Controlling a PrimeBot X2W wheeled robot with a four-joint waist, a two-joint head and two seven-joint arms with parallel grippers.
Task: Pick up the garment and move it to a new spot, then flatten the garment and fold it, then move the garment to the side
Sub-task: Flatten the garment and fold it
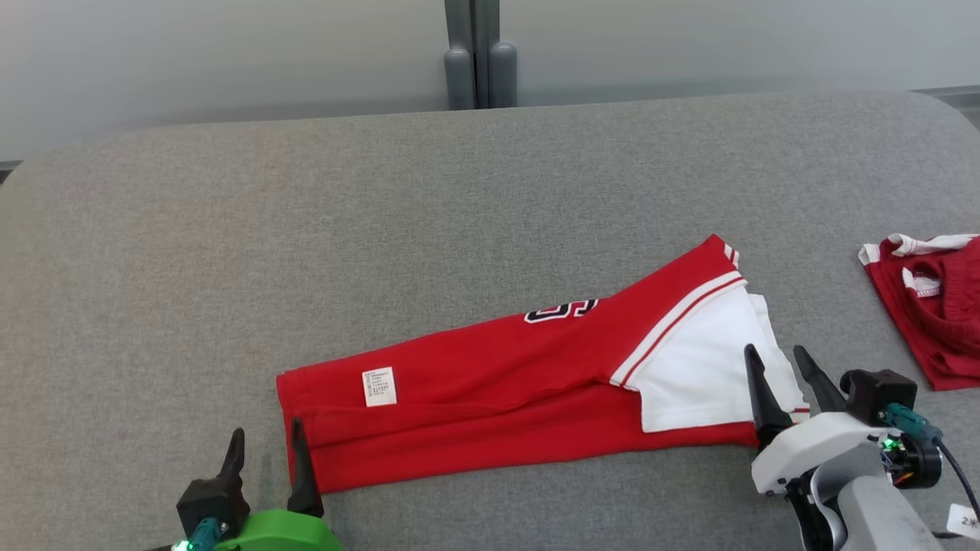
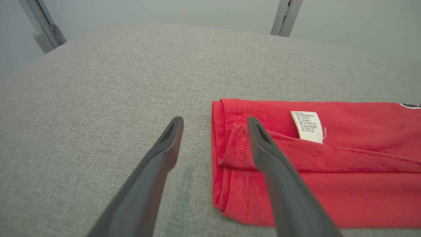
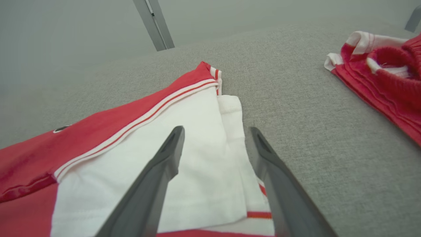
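In the head view the garment (image 1: 490, 398), a red shirt folded into a long band, lies on the grey table (image 1: 306, 229) in the near middle, slanting from lower left up to the right. A white label (image 1: 379, 386) sits near its left end, a dark number (image 1: 559, 310) is on its upper edge, and a white sleeve (image 1: 689, 367) covers its right end. The left gripper (image 1: 268, 427) stands at the garment's left end with its fingers apart and nothing between them, one finger over the red corner. The right gripper (image 1: 775, 349) is at the sleeve's edge, its fingers also spread and empty. Another red garment (image 1: 934, 306) lies bunched at the table's right edge, well apart, and a grey post (image 1: 478, 53) rises beyond the far edge. In the left wrist view the left gripper (image 2: 214, 120) straddles the garment's (image 2: 329, 164) folded end: one finger is over bare table (image 2: 115, 82), the other over the hem, near the label (image 2: 307, 126); whether it touches the cloth cannot be told. In the right wrist view the right gripper (image 3: 216, 130) is spread over the sleeve (image 3: 184, 158), one finger above the white cloth and the other along its edge by the table (image 3: 312, 131), holding nothing. The other garment (image 3: 388, 75) is at the upper right.
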